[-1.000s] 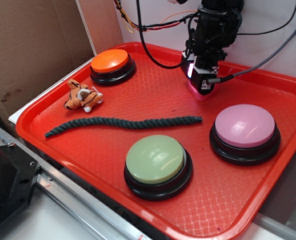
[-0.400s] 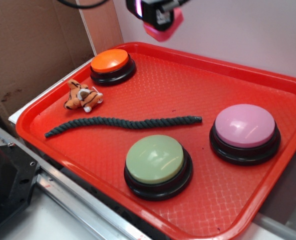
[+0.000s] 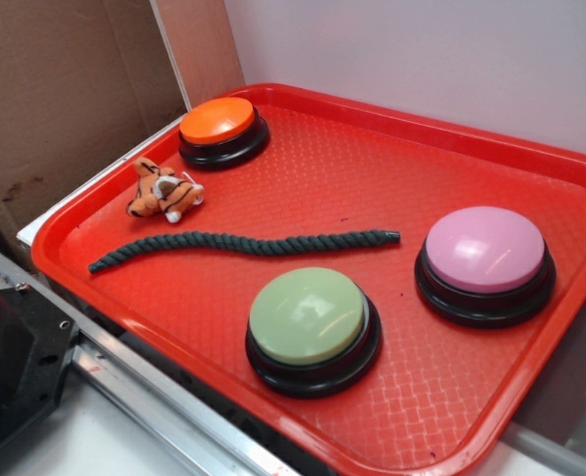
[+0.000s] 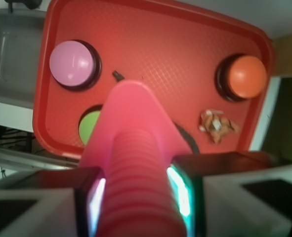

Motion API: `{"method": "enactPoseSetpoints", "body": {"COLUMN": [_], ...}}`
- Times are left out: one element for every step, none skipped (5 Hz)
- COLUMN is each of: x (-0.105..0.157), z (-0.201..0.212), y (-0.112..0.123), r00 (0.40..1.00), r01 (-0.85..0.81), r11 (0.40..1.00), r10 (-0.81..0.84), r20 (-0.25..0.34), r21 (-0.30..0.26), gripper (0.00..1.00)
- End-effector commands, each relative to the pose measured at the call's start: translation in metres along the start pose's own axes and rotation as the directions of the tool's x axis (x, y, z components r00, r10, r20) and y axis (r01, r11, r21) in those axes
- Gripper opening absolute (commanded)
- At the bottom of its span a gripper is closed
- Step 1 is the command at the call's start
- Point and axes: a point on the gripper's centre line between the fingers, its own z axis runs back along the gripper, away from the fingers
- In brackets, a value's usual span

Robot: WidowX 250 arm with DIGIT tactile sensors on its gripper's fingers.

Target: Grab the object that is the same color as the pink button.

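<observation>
Wrist view, nearest first: my end effector [image 4: 136,197] is clamped on the pink object [image 4: 133,143], long axis pointing away from camera. Far below it: red tray [image 4: 185,44], pink button [image 4: 72,62]. Grab looks complete.

even soft room light, faint glare on pink button [image 3: 485,248]; wrist view blurry up close, edges warped.

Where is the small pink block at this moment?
The small pink block is held in the pincer high above the red tray, filling the wrist view's centre; the exterior view does not show it.
</observation>
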Motion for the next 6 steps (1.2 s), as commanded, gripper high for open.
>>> {"method": "enactPoseSetpoints", "body": {"x": [-0.021,-0.02,-0.019,-0.018,-0.018,-0.015], "z": [0.04,0.037,0.034,0.029,0.018,0.021], "y": [-0.006,-0.006,-0.006,-0.006,0.007,0.026], "r00": [0.995,0.997,0.998,0.998,0.997,0.995], "r01": [-0.095,-0.073,-0.058,-0.048,-0.072,-0.099], "r11": [0.995,0.997,0.998,0.999,0.996,0.991], "r10": [0.093,0.073,0.058,0.047,0.07,0.097], "r20": [0.031,0.026,0.032,0.029,0.029,0.026], "r21": [0.04,0.02,0.012,0.021,0.051,0.094], "gripper": [0.0,0.0,0.0,0.0,0.0,0.0]}}
